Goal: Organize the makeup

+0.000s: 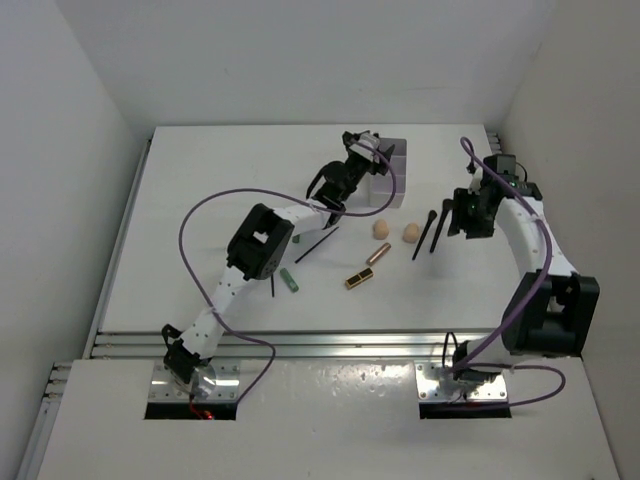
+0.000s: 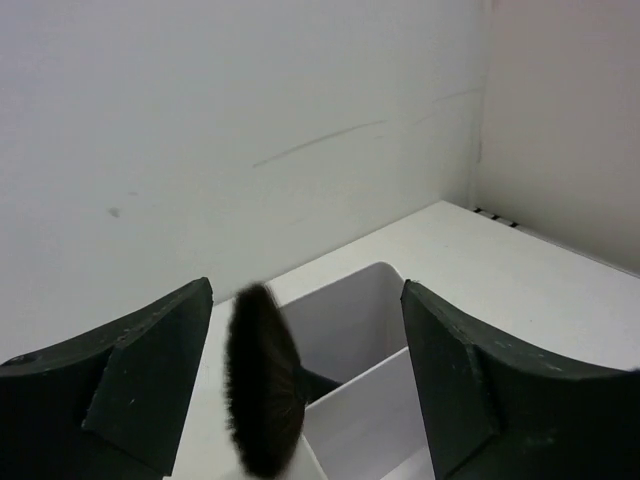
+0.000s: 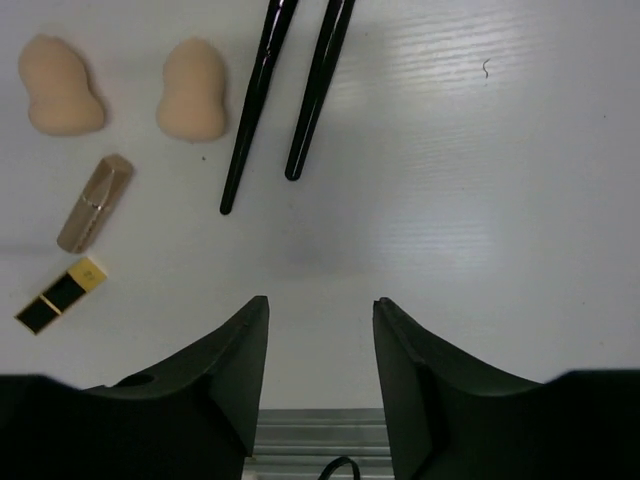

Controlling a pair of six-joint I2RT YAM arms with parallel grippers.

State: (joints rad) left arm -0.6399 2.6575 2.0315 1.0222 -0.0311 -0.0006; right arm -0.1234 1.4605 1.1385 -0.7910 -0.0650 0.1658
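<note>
Top external view first: plain white walls (image 1: pixel 300 60) close in a white tabletop (image 1: pixel 200 180), with metal rails (image 1: pixel 330 345) along its near edge. Both arms reach out over it, the left arm (image 1: pixel 260 240) stretched to the far middle and the right arm (image 1: pixel 530 240) curled in from the right side. The white compartmented box (image 1: pixel 390 187) sits at the far middle, right under the left tool (image 1: pixel 362 145).

The rest of the makeup is loose mid-tabletop. Two long black brushes (image 1: pixel 424 237) lie side by side just beside the right tool (image 1: pixel 460 222), with two peach sponges (image 1: pixel 381 229) to their left. Then come the rose-gold tube (image 1: pixel 377 255) and the gold-black lipstick (image 1: pixel 358 279). A thin black stick (image 1: pixel 318 243) and a green tube (image 1: pixel 288 281) are nearer the left arm.

Left wrist view gives what the top one can't: that tool is spread wide, released, with a fluffy black brush head (image 2: pixel 263 390) sticking up between the fingers and touching neither. It's right at the box, but I can't tell if it's actually standing in a compartment.

Right wrist view shows the right tool parted too, gripping nothing, over bare tabletop near the brush handles.
</note>
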